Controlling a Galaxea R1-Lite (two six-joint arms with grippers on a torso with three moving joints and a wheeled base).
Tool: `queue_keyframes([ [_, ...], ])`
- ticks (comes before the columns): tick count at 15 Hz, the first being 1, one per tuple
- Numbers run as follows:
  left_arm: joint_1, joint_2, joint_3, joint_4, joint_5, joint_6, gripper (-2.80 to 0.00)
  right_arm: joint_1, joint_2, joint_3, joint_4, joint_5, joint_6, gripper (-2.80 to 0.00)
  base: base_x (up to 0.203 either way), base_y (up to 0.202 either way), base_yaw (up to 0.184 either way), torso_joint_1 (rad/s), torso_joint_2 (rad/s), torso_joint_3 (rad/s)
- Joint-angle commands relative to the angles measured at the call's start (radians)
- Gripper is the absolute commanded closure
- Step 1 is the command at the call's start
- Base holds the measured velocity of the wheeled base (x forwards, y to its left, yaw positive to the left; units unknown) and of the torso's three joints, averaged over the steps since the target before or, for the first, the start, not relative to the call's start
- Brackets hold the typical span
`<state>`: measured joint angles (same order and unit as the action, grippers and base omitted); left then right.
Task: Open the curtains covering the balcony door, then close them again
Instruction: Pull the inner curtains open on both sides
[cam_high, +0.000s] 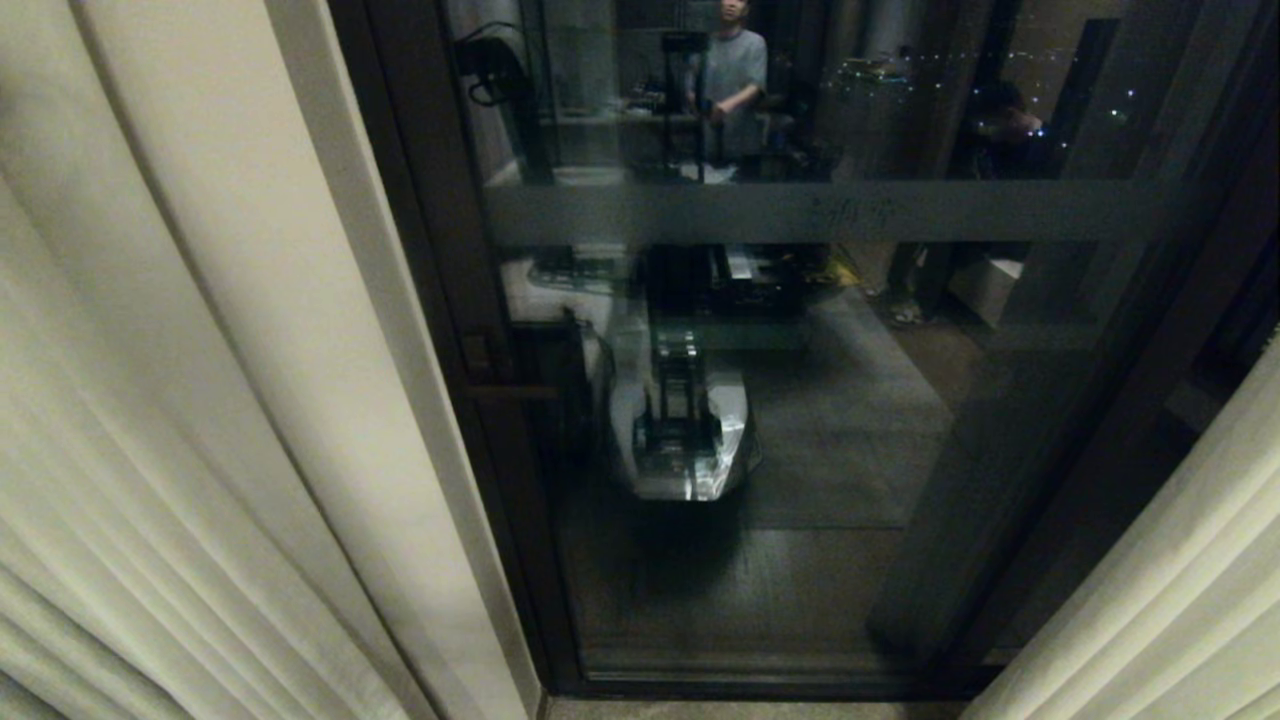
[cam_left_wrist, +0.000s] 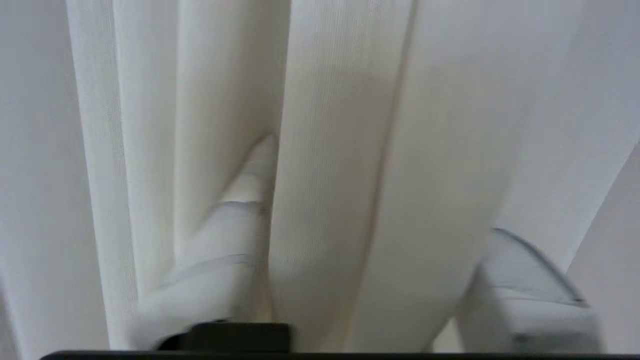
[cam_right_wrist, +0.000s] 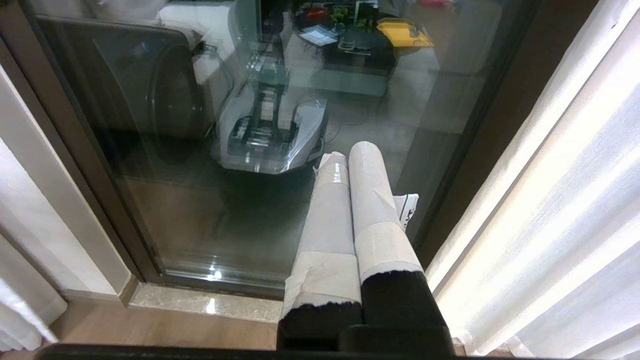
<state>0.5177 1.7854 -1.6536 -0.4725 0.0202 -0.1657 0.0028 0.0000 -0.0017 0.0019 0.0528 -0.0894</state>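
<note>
1. The curtains (cam_high: 200, 400) are soft, light woven cloth with long pleats; I judge they bend easily and can slip from a loose pinch. The straight hemmed edge looks the best place to hold.
2. The left panel hangs at the left of the balcony door (cam_high: 780, 400), the right panel (cam_high: 1180, 580) at the right, and the dark glass between them is uncovered.
3. The left gripper (cam_left_wrist: 380, 260) is pushed into the pleats; its taped fingers (cam_left_wrist: 235, 225) stand apart, with a fold between them but not pinched.
4. The right gripper (cam_right_wrist: 350, 180) is parked low before the glass, fingers pressed together, holding nothing.
</note>
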Motion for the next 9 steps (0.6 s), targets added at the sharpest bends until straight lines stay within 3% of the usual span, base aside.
queue_keyframes([
  [1,-0.008,-0.071,0.046,0.006,0.0,-0.001,-2.8,0.0,0.001,0.0,0.0,0.001,-0.001,0.0,0.0,0.0,0.0,0.0,0.0,0.0],
  [9,-0.043,-0.386,0.365,0.012,-0.001,0.0,-2.8,0.0,0.002,0.0,0.0,0.001,-0.001,0.0,0.0,0.0,0.0,0.0,0.0,0.0],
])
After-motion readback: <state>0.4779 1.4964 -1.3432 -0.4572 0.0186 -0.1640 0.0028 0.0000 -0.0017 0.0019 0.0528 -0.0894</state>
